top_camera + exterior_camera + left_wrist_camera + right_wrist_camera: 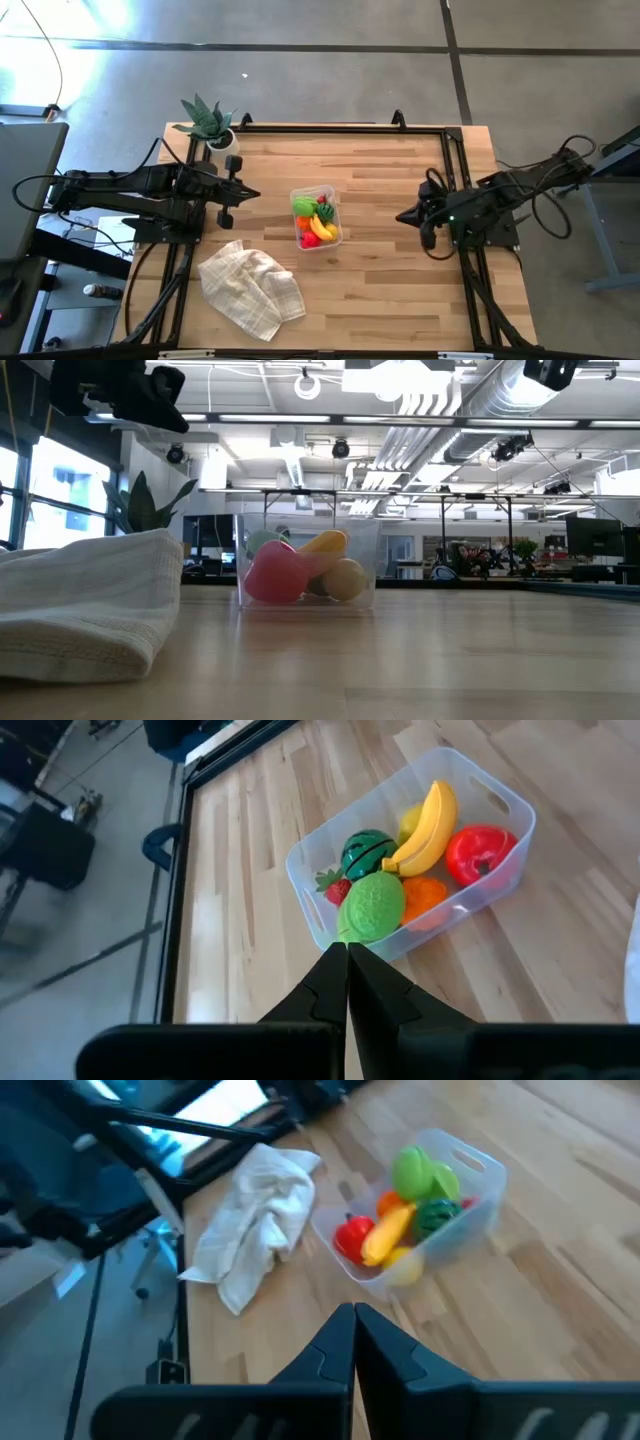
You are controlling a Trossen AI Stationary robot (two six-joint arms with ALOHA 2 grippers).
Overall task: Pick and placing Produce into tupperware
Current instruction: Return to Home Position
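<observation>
Both my pincers are empty, fingers pressed together: the left pincer (252,193) hovers left of the clear tub (335,200), the right pincer (402,216) well to its right. The tub sits mid-table holding the banana (430,820), watermelon (365,850), red apple (480,850) and other fruit. I see none loose, so I judge packing done and homing underway. Next: fold both arms away, clear of the tub and the cloth (250,290).

produce (314,221) in tupperware (331,194), table centre | cloth (250,287) front-left | plant (208,122) back-left
</observation>
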